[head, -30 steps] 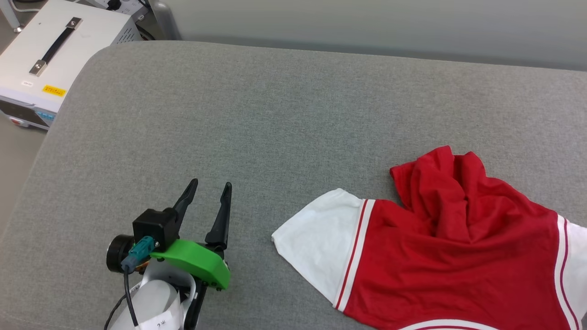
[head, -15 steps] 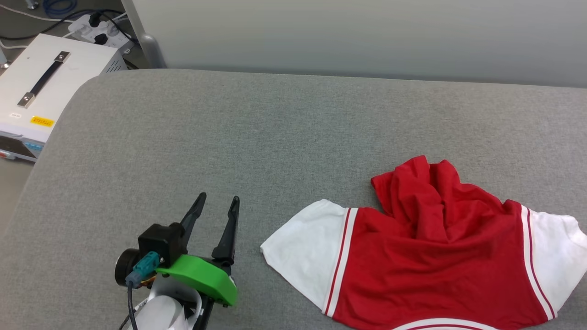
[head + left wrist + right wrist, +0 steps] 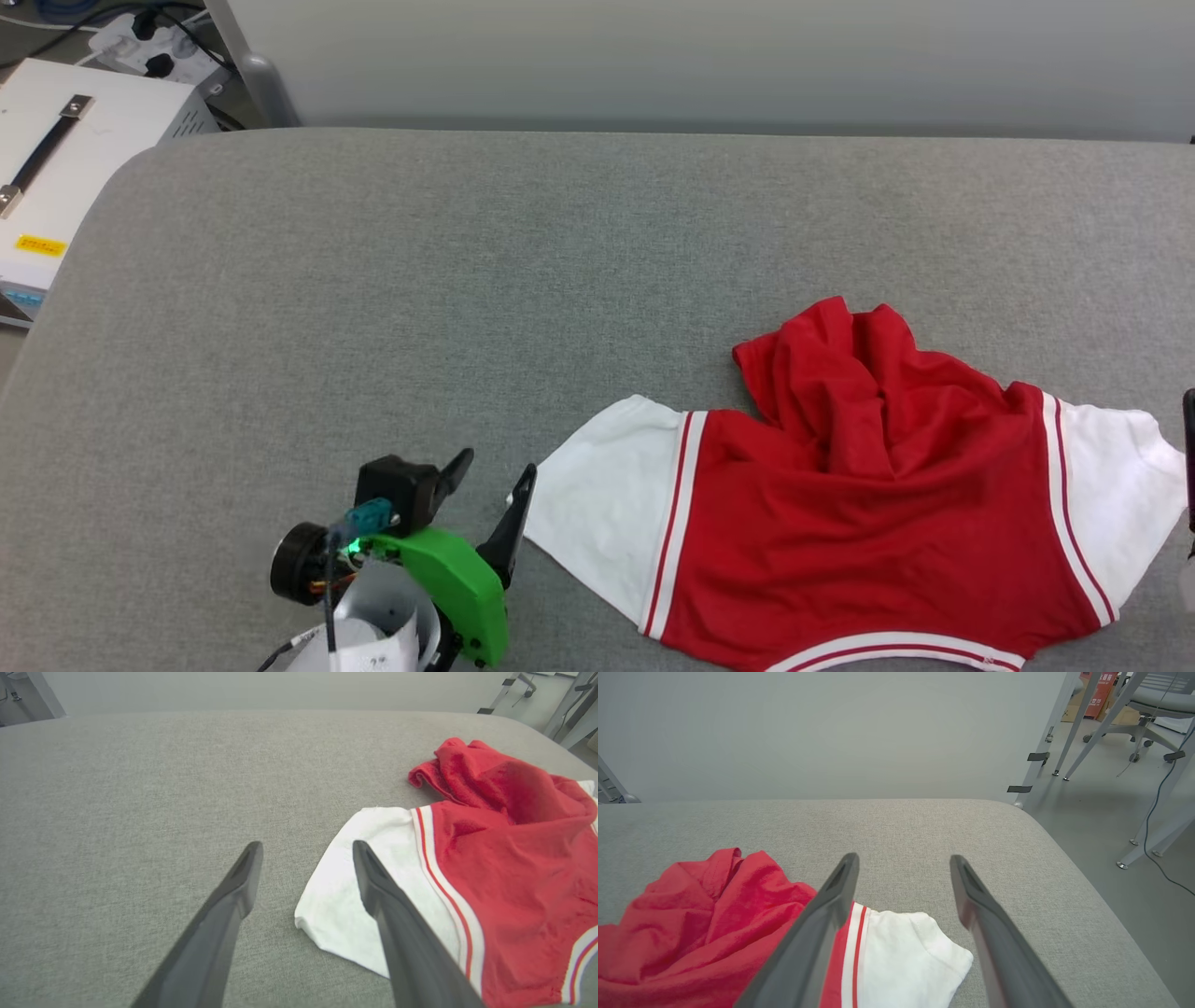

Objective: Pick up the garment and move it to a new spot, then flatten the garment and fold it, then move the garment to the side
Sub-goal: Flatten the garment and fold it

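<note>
Nearer now, the left gripper (image 3: 497,462) sits just beside the red T-shirt's (image 3: 840,532) white sleeve (image 3: 597,504), fingers spread, empty. The right gripper (image 3: 903,856), spread too, hovers by the other sleeve (image 3: 915,947). The shirt lies rumpled at 4 o'clock on the grey pad (image 3: 467,261); flattening and folding apparently remain.

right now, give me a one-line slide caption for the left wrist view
Open left gripper poised at the white sleeve of the crumpled red garment on a grey surface.
</note>
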Available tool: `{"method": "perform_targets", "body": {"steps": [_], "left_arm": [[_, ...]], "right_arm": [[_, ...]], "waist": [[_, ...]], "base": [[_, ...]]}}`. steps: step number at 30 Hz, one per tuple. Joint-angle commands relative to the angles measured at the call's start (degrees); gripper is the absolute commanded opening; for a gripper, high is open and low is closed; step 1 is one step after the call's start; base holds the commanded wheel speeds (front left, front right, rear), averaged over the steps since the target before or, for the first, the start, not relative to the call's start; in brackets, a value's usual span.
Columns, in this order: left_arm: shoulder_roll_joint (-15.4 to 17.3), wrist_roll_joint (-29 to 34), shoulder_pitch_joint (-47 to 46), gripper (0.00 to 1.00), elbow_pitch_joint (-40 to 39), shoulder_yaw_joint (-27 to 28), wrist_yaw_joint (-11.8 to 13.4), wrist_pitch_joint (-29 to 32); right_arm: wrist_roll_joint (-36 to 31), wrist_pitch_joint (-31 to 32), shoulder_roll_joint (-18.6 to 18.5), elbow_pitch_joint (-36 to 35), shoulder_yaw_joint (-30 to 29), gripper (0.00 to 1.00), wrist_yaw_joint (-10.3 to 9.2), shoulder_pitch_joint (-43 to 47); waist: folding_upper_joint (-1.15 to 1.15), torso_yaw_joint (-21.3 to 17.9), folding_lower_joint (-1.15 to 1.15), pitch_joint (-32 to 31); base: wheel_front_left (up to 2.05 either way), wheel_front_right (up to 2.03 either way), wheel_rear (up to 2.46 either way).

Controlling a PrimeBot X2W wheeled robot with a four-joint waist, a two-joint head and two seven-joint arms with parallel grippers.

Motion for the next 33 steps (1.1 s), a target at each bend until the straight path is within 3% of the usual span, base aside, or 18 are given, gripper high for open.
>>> {"method": "perform_targets", "body": {"steps": [1,7,11,16,17,18,27,33], "left_arm": [[0.58,-0.54,-0.89,1.00,-0.28,-0.44,0.87,3.88],[2.33,-0.11,-2.33,1.00,-1.32,-2.54,4.51,18.48],[2.58,0.73,-3.08,1.00,-0.10,-2.45,7.43,22.28],[3.03,1.23,-2.78,1.00,2.63,-3.94,8.10,26.06],[2.74,0.73,-2.67,0.25,3.03,-3.88,7.98,26.10],[2.53,0.41,-2.64,0.00,3.35,-3.74,7.98,25.91],[1.95,-2.48,-2.73,0.00,2.74,1.57,9.25,17.52],[4.88,-3.53,-0.43,0.00,-3.76,4.61,10.85,17.22]], "right_arm": [[-0.77,0.52,0.66,-1.20,0.07,1.00,-0.05,0.89],[-1.89,2.50,1.33,-3.70,1.76,1.00,-0.05,0.19],[-1.93,2.83,1.11,-4.32,1.70,1.00,-0.05,-0.55],[-2.03,2.72,1.22,-4.40,1.58,1.00,-0.05,-0.78],[-2.08,2.68,1.27,-4.35,1.55,1.00,-0.05,-0.77],[-2.11,2.70,1.31,-4.26,1.57,1.00,-0.05,-0.73],[-1.80,5.67,0.02,-2.66,2.91,1.00,-0.05,1.53],[-1.23,12.00,-1.25,-1.77,3.76,1.00,-0.05,4.58]], "waist": [[0.00,-1.11,0.00,1.17],[0.00,-3.83,0.00,4.03],[0.00,-5.33,0.00,5.59],[0.00,-6.08,0.00,6.32],[0.00,-6.09,0.00,6.37],[0.00,-6.06,0.00,6.36],[0.00,-3.24,0.00,3.60],[0.00,-1.18,0.00,1.61]], "base": [[0.00,0.00,0.00],[0.00,0.00,0.00],[0.00,0.00,0.00],[0.00,0.00,0.00],[0.00,0.00,0.00],[0.00,0.00,0.00],[0.00,0.00,0.00],[0.00,0.00,0.00]]}}
